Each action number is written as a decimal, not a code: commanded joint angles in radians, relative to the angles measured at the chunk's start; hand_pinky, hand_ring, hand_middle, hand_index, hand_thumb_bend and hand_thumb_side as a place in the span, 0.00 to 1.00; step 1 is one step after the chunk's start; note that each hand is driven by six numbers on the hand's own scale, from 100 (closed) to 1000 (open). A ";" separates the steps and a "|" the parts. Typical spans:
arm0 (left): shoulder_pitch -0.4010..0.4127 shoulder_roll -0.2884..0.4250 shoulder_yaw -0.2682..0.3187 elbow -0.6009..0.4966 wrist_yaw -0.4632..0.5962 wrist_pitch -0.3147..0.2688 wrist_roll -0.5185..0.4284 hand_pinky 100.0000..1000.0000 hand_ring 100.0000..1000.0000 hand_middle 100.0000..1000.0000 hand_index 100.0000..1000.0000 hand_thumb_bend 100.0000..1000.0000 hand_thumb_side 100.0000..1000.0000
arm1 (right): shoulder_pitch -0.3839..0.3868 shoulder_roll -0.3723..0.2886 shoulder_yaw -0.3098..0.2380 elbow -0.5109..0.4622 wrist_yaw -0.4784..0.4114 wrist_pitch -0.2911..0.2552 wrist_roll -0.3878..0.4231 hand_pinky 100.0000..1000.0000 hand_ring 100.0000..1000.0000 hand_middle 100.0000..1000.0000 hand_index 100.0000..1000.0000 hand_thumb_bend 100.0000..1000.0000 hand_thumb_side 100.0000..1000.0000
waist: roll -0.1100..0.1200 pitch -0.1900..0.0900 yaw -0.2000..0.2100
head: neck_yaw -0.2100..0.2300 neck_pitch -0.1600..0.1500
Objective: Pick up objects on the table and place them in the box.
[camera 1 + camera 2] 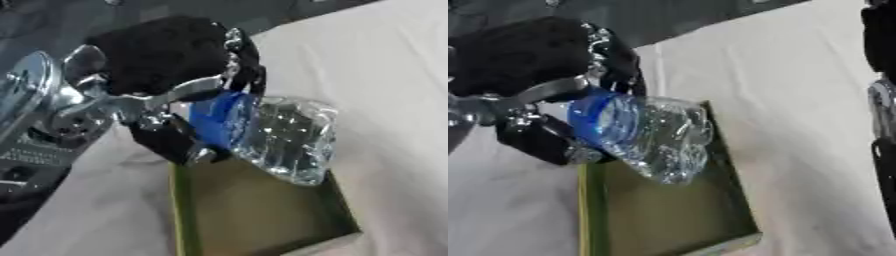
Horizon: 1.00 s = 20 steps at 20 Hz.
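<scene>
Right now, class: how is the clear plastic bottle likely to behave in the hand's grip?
The bottle looks crumpled and empty, so probably light and easily squashed. Its glossy surface might slip in the left hand. Released, it would likely drop into the box.

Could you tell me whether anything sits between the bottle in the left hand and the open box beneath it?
Nothing visible does. The left hand holds the clear bottle over the box, whose interior shows nothing in it below the bottle.
</scene>
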 commanded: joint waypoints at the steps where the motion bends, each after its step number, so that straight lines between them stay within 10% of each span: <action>1: -0.029 0.002 -0.004 0.012 -0.020 -0.020 0.002 0.00 0.23 0.23 0.33 0.47 0.00 | -0.018 -0.026 0.000 -0.003 -0.008 -0.027 0.034 0.68 0.78 0.90 0.76 0.34 1.00 | -0.008 -0.014 0.000 | 0.013 -0.020; 12: -0.027 0.001 -0.031 0.052 0.019 -0.082 -0.024 0.33 0.57 0.46 0.68 0.70 0.65 | -0.025 -0.022 0.002 0.002 -0.018 -0.031 0.055 0.68 0.77 0.89 0.75 0.34 1.00 | -0.013 -0.014 0.007 | 0.017 -0.022; 20: -0.016 -0.003 -0.032 0.081 0.034 -0.110 -0.189 0.47 0.71 0.52 0.83 0.76 0.77 | -0.026 -0.020 0.001 0.008 -0.019 -0.038 0.064 0.68 0.77 0.89 0.75 0.35 1.00 | -0.021 -0.013 0.008 | 0.014 -0.014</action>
